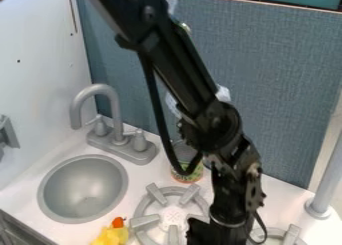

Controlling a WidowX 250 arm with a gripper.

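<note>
The gripper point(215, 233), its open or closed state indeterminable, is beside the burner point(172, 216), apparently at a positioning step; further motion requires grate clearance

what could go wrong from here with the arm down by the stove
The gripper hangs close to the raised prongs of the burner, so a sideways move might catch them. The arm partly blocks the view of the can behind it, so a swing back could knock it. The yellow duck sits beside that burner and might get bumped.
</note>
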